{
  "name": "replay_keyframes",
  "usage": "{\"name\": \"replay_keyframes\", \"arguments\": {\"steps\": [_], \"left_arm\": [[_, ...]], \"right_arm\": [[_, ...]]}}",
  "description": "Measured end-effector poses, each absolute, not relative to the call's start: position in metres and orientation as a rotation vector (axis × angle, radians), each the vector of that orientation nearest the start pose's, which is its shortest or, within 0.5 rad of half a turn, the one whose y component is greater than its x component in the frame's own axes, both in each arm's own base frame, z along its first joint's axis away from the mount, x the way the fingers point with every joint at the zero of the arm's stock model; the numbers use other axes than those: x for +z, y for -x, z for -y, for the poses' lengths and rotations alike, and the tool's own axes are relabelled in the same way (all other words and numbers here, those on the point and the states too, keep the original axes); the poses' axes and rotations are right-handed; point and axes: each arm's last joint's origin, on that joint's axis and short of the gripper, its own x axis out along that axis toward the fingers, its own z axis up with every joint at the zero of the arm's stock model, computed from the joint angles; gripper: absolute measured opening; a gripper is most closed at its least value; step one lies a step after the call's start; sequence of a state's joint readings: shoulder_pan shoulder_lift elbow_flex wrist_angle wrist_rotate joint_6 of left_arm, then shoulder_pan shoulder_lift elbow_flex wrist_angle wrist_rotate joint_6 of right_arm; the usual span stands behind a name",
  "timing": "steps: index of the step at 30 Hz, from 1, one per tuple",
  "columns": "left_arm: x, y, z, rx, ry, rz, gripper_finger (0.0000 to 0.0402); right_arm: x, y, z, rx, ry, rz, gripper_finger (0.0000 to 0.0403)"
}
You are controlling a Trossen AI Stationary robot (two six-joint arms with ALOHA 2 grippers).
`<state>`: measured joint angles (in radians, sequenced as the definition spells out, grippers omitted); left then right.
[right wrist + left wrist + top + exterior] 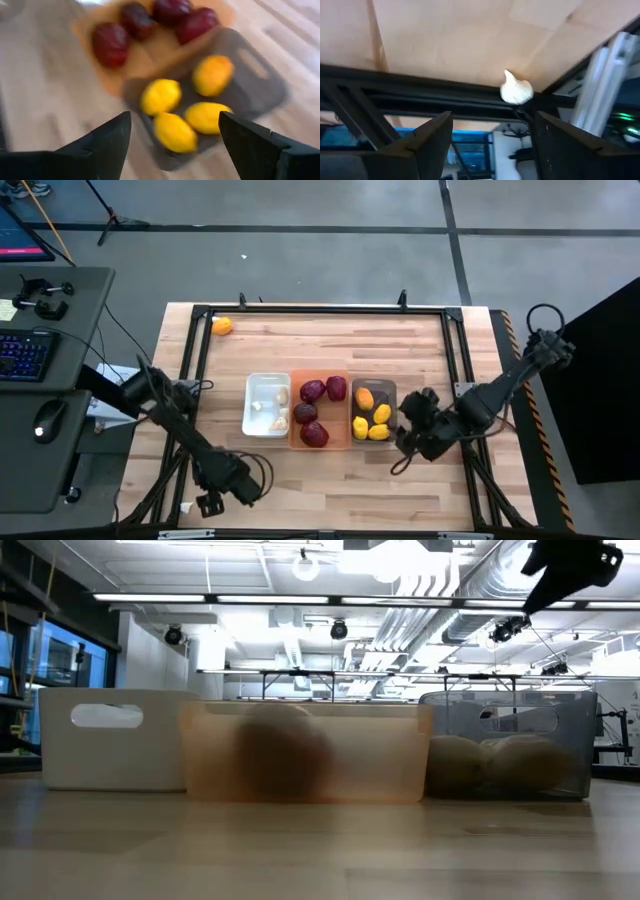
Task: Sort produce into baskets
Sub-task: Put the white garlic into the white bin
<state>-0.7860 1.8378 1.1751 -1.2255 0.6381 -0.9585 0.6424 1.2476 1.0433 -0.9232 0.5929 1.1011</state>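
Three baskets (320, 412) unlabelled | no writing readable on produce (371, 418)

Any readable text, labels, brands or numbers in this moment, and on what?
None can be read.
White bin, orange bin, grey bin: no labels or markings show.
Monitor at the picture's top-left corner: lit, nothing legible.
Keyboard on the side desk: keys too small to read.

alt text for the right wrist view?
Open right gripper hovers over a grey bin holding four yellow lemon-like fruits. Beside it, an orange bin holds four dark red fruits, on a wooden table.
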Motion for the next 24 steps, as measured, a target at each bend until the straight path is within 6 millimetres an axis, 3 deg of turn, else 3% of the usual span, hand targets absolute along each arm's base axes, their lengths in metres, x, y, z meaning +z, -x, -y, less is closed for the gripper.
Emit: {"name": "replay_keyframes", "arguments": {"steps": [10, 14, 24], "left_arm": [[0.141, -0.185, 0.241, -0.09, 0.27, -2.275, 0.027], [0.135, -0.182, 0.249, -0.179, 0.315, -2.326, 0.027], [0.114, -0.178, 0.258, -0.158, 0.287, -2.366, 0.027]], "right_arm": [[0.29, -0.21, -0.137, -0.371, -0.468, -0.511, 0.0291], [0.291, -0.211, -0.137, -0.357, -0.45, -0.497, 0.0291], [0.292, -0.211, -0.136, -0.395, -0.433, -0.463, 0.0291]]}}
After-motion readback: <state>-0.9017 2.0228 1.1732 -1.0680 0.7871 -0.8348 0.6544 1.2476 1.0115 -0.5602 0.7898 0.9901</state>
